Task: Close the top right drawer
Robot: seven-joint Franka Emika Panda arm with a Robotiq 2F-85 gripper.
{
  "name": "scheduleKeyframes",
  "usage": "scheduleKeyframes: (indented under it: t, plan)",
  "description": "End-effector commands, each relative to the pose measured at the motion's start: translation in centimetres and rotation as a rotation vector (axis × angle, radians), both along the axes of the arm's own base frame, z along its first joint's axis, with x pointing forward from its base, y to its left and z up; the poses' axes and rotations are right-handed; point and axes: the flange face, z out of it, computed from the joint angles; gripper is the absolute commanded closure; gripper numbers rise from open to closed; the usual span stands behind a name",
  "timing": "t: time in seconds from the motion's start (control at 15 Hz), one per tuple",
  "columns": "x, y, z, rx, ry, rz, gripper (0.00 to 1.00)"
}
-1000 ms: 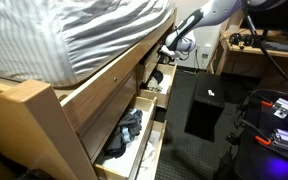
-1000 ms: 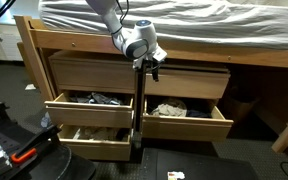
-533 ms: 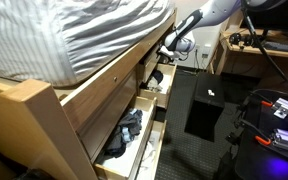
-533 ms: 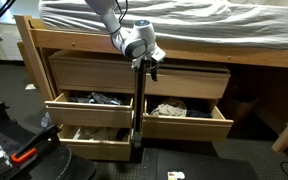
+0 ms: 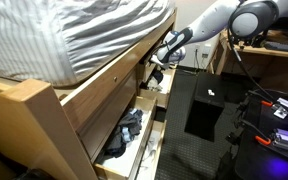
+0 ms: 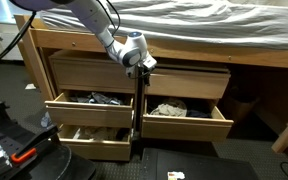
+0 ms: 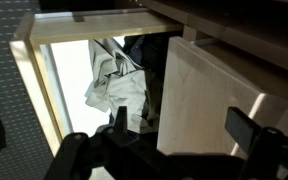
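Striped bedding above; flat light-wood top right drawer open; tool spread, empty.

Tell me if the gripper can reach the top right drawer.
Probably yes: the gripper hangs above the open top right drawer, nothing visible between them, though a black pole stands close.

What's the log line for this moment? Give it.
drawer: open, clothes inside | jaws: open, above drawer, by upper panel | contact: cannot tell | closing: not yet done
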Motion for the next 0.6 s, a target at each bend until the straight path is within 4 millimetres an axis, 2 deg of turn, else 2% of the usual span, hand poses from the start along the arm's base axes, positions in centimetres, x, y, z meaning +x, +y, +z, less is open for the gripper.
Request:
scheduleKeyframes:
  t: [0.0, 0.13, 0.2, 0.27, 0.53]
  plan:
    - [0.9, -0.8, -0.4, -0.011, -0.166, -0.104, 0.00]
    - [0.9, -1.3, -0.4, -0.037, -0.251, -0.154, 0.00]
    - [0.2, -2.0, 0.5, -0.038, -0.243, -0.175, 0.00]
    - [0.4, -1.5, -0.2, -0.032, -0.202, -0.140, 0.00]
    - [0.4, -2.0, 0.4, -0.036, -0.232, -0.160, 0.00]
